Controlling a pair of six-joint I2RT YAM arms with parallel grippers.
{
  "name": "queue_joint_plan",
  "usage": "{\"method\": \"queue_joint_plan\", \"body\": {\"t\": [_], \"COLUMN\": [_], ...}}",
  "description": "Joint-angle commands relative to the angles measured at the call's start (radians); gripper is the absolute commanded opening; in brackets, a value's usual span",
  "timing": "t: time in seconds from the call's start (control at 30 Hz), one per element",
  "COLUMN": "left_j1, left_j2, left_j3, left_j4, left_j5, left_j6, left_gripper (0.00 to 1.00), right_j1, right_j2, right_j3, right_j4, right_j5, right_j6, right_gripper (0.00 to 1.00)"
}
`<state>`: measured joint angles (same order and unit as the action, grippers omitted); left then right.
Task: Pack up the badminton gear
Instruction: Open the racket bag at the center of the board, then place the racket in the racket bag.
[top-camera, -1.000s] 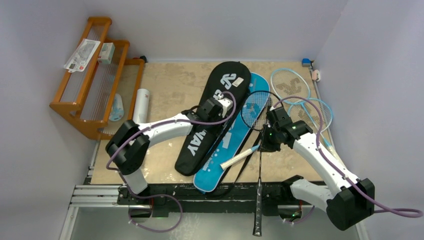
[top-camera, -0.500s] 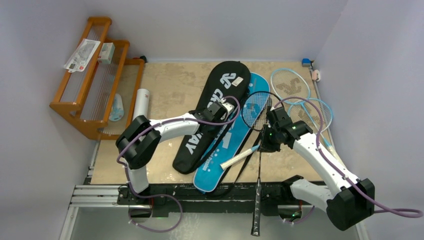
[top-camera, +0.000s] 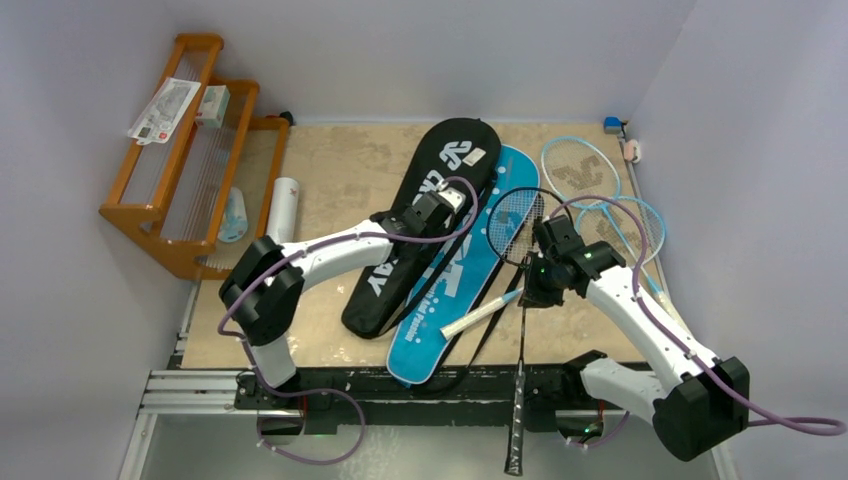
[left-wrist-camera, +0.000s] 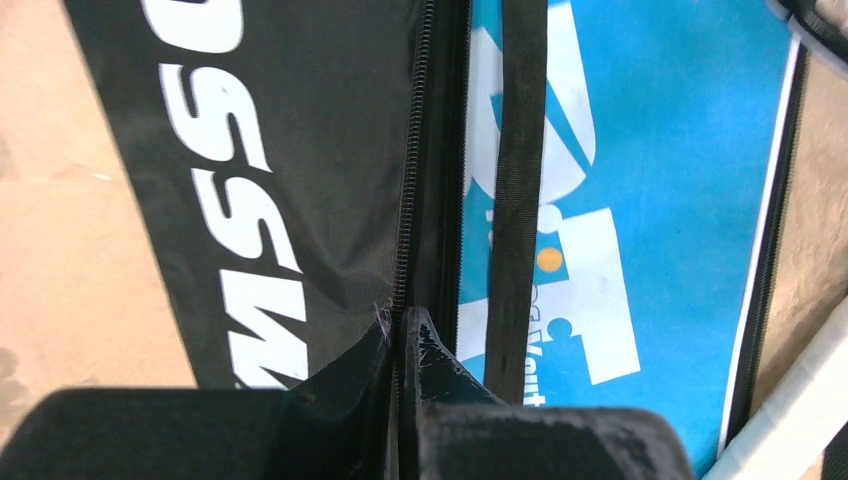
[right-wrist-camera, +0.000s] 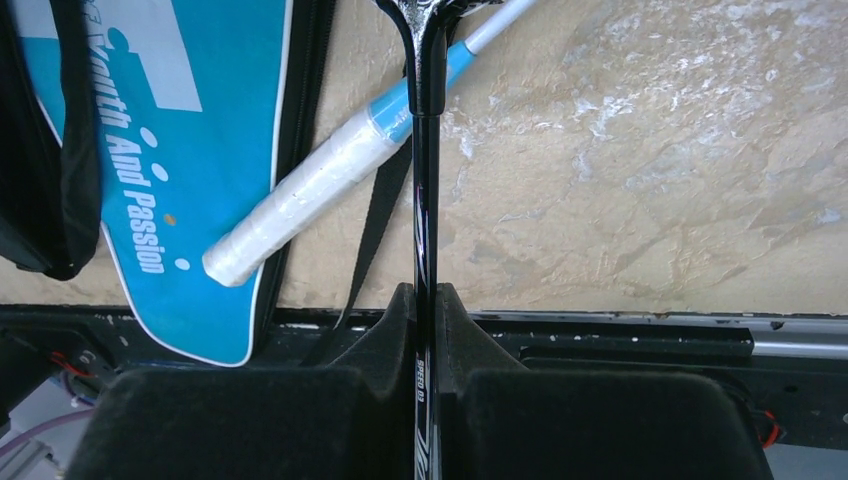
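— Left end effector (left-wrist-camera: 403, 335)?
— Fingers pressed together, seemingly pinching the zip edge of the black racket-shaped fabric cover (left-wrist-camera: 300, 150), which lies against the blue racket-shaped cover (left-wrist-camera: 650, 150) on its right.
— Right end effector (right-wrist-camera: 425, 312)?
— Clamped on the thin shaft of the black racket (right-wrist-camera: 424, 200), whose handle juts past the near edge of the table (right-wrist-camera: 650, 180).

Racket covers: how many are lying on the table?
2. The black cover lies left of centre, its zipper edge pinched by the left gripper. The blue cover lies right beside it. I see none hidden.
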<state>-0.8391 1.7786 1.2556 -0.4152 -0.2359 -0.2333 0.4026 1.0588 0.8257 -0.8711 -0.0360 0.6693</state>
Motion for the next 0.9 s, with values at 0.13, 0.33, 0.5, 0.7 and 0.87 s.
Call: {"method": "queue_joint_plan", "body": {"t": [0.13,0.33,0.5,0.7,0.87], "left_j1": [0.002,0.003,0.003,0.003,0.003], "left_j2": [-0.108,-0.141,-0.164,-0.183,-0.186], "left_j3": [0.04,0.022,0.012,-0.007,-0.012], "left_j4": [0.038,0.07,0.087,0.094,0.099], "left_j5": [-0.1,-0.086,-0.055,-0.024,-0.002], "left_j6": [-0.04,-0.049,-0.053,-0.063,-0.064], "left_gripper": [0.0,0.0,0.0,0.0,0.0], "right_j1": [0.002,0.022,0.042,0.053,0.067], "right_j2": [-0.013,0.012,0.086,0.125,0.158], "right_j3": [-0.007,0.011,0.033,0.054,0.096], "right_j4": [0.036,0.069,0.118,0.184,0.214], "right_j5": [-0.068,-0.104,-0.144,-0.186,-0.202], "right_j6": [-0.056,-0.095,-0.109,-0.098,-0.09], "right_gripper": [0.0,0.0,0.0,0.0,0.0]}}
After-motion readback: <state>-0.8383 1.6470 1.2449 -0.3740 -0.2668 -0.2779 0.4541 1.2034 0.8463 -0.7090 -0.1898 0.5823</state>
